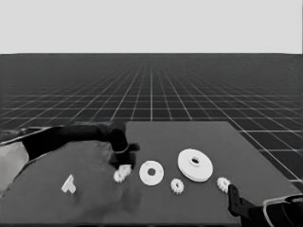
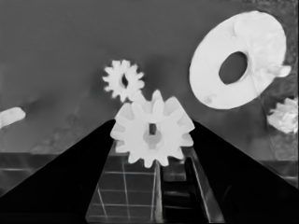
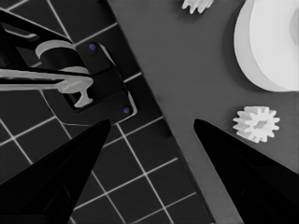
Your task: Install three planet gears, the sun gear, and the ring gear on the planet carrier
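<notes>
Lying right of centre on the surface, the larger round part sits just beside the smaller round part. Left of that, the left hand pinches one gear between its fingers. The right hand waits, fingers spread and empty, at the near right corner.

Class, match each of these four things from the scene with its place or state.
Things:
1. left gripper
2. thin white piece
3. larger round part
4. right gripper

Places:
A. open, at the table's near right corner
B. farthest left on the table
C. holding a gear
D. right of the smaller round part

Pairs: 1-C, 2-B, 3-D, 4-A
</notes>
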Available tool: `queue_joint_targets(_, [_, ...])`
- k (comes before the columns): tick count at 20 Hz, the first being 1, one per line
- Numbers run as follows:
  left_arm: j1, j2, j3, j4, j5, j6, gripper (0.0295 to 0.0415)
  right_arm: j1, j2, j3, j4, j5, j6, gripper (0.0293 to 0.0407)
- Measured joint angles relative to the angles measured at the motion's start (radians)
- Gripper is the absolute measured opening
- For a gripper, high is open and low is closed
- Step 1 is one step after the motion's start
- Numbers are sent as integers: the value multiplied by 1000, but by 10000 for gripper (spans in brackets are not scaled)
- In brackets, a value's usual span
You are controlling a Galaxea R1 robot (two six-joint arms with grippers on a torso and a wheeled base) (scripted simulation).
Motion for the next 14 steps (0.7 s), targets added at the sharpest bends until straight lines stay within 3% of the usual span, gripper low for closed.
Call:
queue_joint_targets(3, [3,230,-141,-2,12,-55,312,0,0,0,0,0,0,385])
queue_joint_targets(8, [3,279,-194,-3,12,-52,312,0,0,0,0,0,0,385])
queue_joint_targets(10, [118,291,-249,111,-2,-12,312,0,0,0,0,0,0,385])
queue_joint_targets(14, [168,300,-289,160,-17,15,312,0,0,0,0,0,0,385])
